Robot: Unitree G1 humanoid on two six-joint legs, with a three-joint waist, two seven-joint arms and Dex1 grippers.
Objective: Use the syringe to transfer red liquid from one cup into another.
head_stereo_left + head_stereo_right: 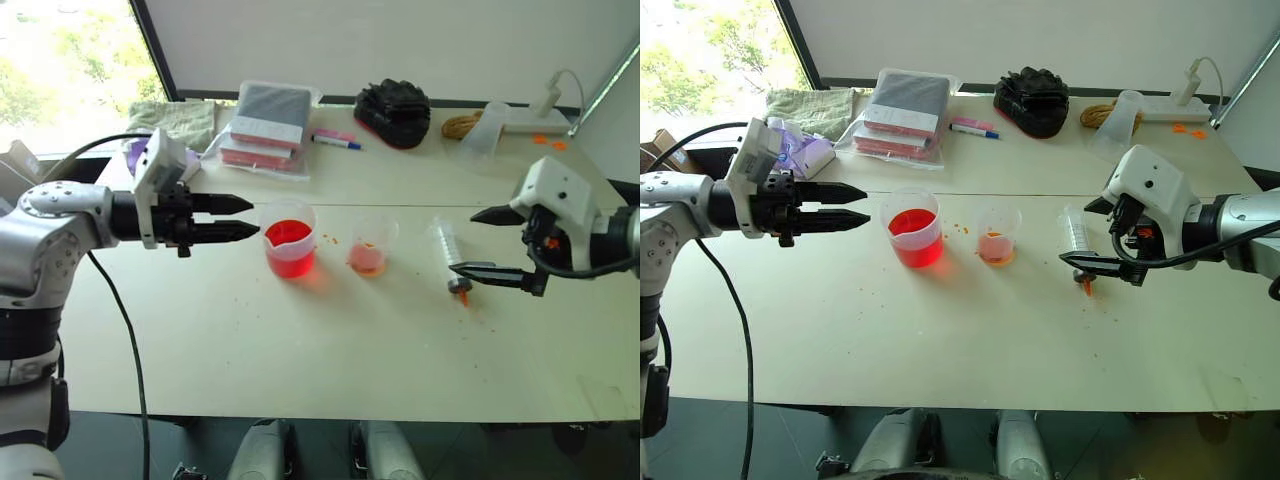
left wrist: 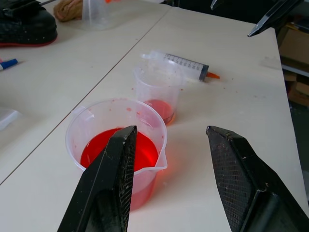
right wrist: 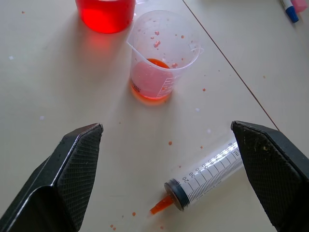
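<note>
Hovering spread wide and empty, the right two-finger black gripper hangs just above the large clear plastic syringe with the short orange tip, nothing clasped. That syringe lies flat on the pale tabletop, directly beneath the fingers; its long axis runs slantwise across the gap between them, orange tip toward the robot, plunger end pointing away toward the table's far side. Judgement: the wrist likely needs a turn so the fingers close across the barrel, not along it. Right arm clearly the nearer one.

Left black gripper, also parted and holding nothing, points level at the larger spouted clear cup of bright red liquid, close beside its rim. Smaller plain clear cup with pale orange-pink dregs stands between spouted cup and syringe. Orange specks dot the table around the syringe tip.
</note>
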